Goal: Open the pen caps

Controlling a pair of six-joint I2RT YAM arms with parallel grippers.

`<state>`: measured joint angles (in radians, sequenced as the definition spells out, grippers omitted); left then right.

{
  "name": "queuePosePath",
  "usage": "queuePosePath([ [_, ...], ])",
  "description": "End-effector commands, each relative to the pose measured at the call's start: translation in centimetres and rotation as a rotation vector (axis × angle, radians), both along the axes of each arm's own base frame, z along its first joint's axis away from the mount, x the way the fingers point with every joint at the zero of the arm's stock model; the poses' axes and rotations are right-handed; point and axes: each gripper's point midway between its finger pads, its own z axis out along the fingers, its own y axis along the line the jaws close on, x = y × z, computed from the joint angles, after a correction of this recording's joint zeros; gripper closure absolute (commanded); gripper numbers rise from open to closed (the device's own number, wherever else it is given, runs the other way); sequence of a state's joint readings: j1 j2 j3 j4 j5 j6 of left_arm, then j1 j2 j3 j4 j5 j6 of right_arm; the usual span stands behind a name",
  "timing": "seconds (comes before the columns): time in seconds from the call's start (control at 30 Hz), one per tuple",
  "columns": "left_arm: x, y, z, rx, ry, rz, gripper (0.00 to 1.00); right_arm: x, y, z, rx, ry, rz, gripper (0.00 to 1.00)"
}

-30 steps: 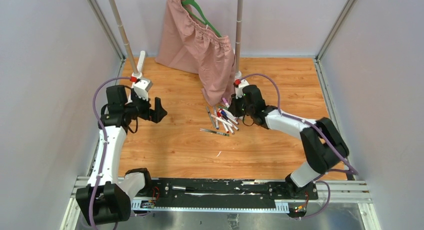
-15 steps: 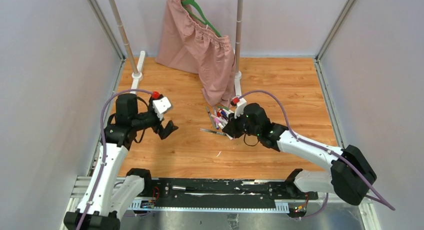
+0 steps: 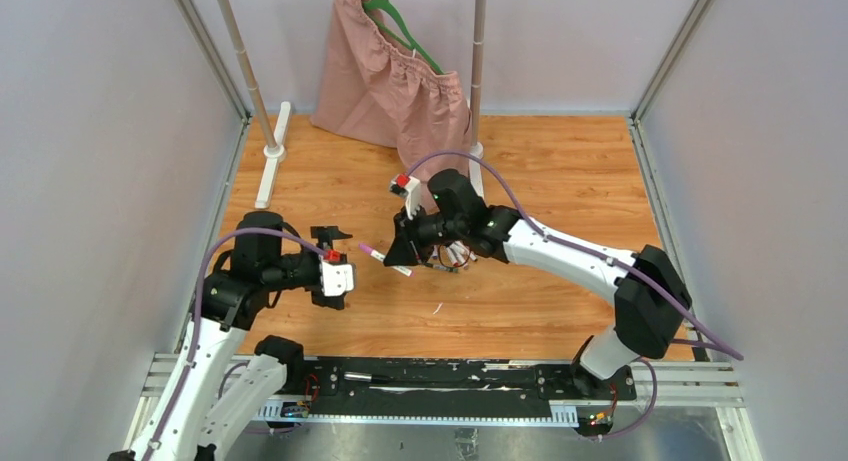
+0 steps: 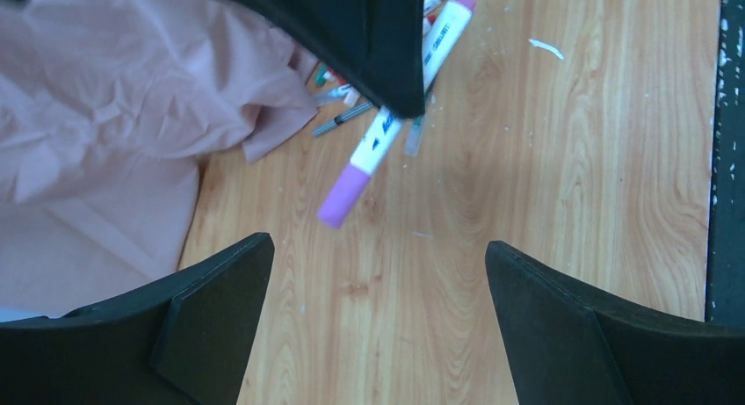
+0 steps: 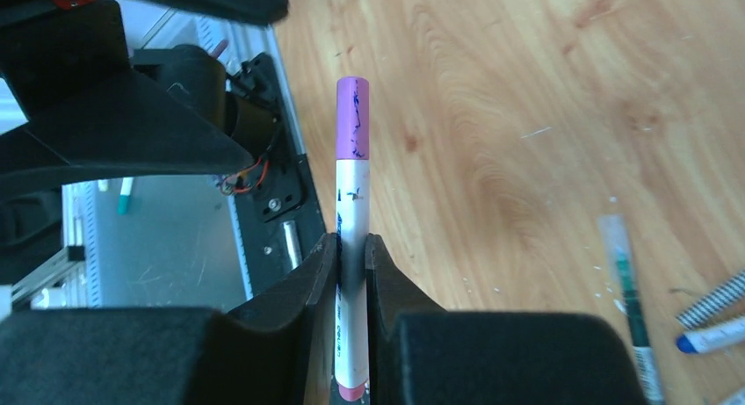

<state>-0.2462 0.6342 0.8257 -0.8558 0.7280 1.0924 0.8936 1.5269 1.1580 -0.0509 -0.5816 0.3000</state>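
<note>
1. While the right gripper [image 5: 351, 247] is clamped on a white pen [image 5: 350, 203] at mid-barrel, the purple cap [image 5: 352, 119] is on the pen & sticks out past the fingertips, toward the left arm.
2. Left gripper [image 4: 378, 273]: jaws spread wide, nothing btwn them; the purple cap sits just in front, not touching.
3. White pen is held up off the wood table [image 4: 545, 141].
4. Other pens [image 4: 338, 93] lie piled behind it, by the pink cloth [image 4: 105, 115].

The wooden table [image 3: 560, 181] carries scattered pens [image 5: 631, 313] (partly hidden), a pink cloth's hem [image 4: 132, 115] and a white scrap [image 3: 437, 308].
</note>
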Motion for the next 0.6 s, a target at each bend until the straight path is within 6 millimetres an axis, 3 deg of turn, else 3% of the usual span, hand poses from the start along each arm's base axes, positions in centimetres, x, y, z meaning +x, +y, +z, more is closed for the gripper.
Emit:
queuePosePath([
  [0.0,-0.7,-0.7,-1.1,0.100,-0.082,-0.119,0.05,-3.1,1.2,-0.1,-0.016,0.100,0.131,1.00],
  [0.37,0.3,-0.9,-3.5,0.256,-0.131,-0.207,0.18,-4.3,2.9,0.6,0.009,0.136,0.195,1.00],
  [0.57,0.9,-0.7,-3.7,0.286,-0.122,-0.192,0.34,-4.5,2.7,0.6,0.009,0.146,0.194,1.00],
])
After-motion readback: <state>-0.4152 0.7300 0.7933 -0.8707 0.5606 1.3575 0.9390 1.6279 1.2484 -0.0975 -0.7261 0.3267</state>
